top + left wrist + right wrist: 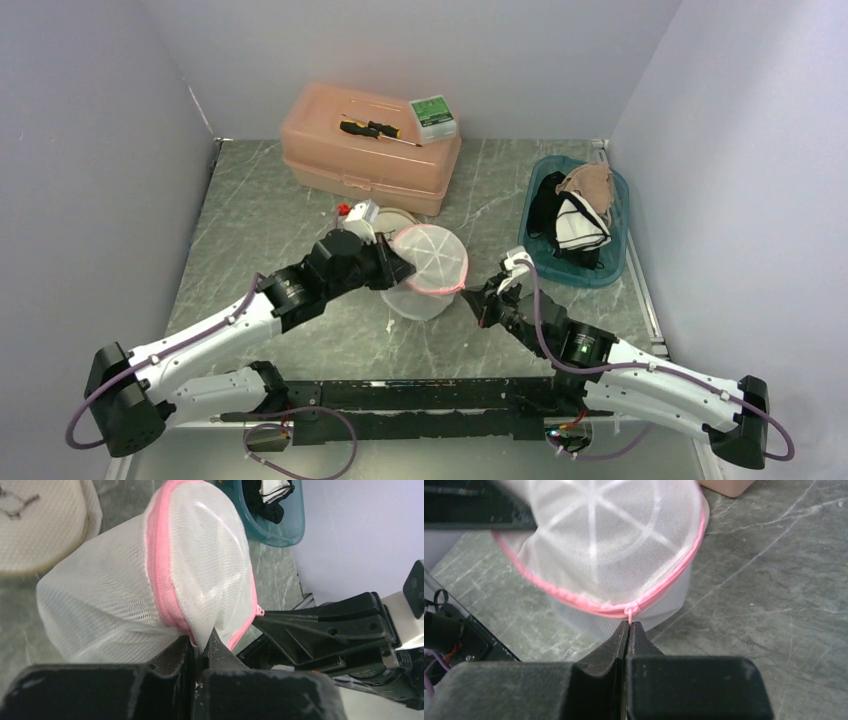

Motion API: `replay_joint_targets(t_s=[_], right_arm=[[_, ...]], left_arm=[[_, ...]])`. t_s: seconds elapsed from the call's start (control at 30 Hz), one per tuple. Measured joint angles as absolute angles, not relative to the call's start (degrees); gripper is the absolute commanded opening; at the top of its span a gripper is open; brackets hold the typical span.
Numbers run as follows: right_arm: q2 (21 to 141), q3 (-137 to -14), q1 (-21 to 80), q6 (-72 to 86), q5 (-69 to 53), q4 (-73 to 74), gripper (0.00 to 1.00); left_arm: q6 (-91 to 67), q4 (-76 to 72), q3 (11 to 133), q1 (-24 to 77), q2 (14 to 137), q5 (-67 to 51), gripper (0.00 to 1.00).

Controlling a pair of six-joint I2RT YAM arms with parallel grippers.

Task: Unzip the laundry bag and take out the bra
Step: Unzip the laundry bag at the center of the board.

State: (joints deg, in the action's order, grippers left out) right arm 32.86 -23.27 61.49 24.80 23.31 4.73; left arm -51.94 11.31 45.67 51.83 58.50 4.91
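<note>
- Nearest in, the right gripper (628, 627) has its jaws pressed fully together, pinching the small pink zipper pull (631, 612) at its tips.
- Just across from it, the left gripper (200, 642) is clamped almost completely closed on a fold of the white mesh laundry bag (115, 595), right at the pink zip seam.
- The bag is held up above the grey marbled table (260, 215) between the two grippers, its round top tilted up. What's inside the mesh can't be made out.
- Farther right, a teal plastic basin (585, 279) holds black, white and beige garments.
- At the back, a salmon-pink plastic case (360, 150) carries a black-and-yellow screwdriver (375, 129).
</note>
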Motion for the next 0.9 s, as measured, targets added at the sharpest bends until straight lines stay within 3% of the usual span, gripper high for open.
replay_joint_targets(t_s=[0.1,0.3,0.4,0.47,0.7,0.77,0.9], right_arm=[[32.8,-23.2,62.5,24.3,23.3,5.3,0.0],[32.8,-19.1,65.1,25.3,22.0,3.6,0.0],[35.1,-17.0,66.7,26.4,20.8,1.5,0.0],[36.9,-15.9,67.6,27.1,20.1,-0.1,0.0],[39.4,-14.8,68.4,29.2,19.6,-3.7,0.0],[39.6,-14.7,68.4,29.6,19.9,-4.5,0.0],[40.3,-14.7,68.4,30.1,21.0,-5.8,0.0]], left_arm=[[-46.9,8.1,46.4,47.3,60.9,-1.5,0.08],[-42.3,-0.4,41.8,39.5,64.9,-15.8,0.26],[-42.9,-4.6,37.1,37.2,65.8,-18.8,0.62],[-43.8,-5.3,34.6,36.2,66.2,-18.5,0.78],[-51.3,2.2,32.3,35.4,57.6,-10.7,0.83],[-56.3,4.3,30.9,36.2,51.6,-7.6,0.94],[-68.1,8.2,26.6,45.5,41.1,2.0,0.95]])
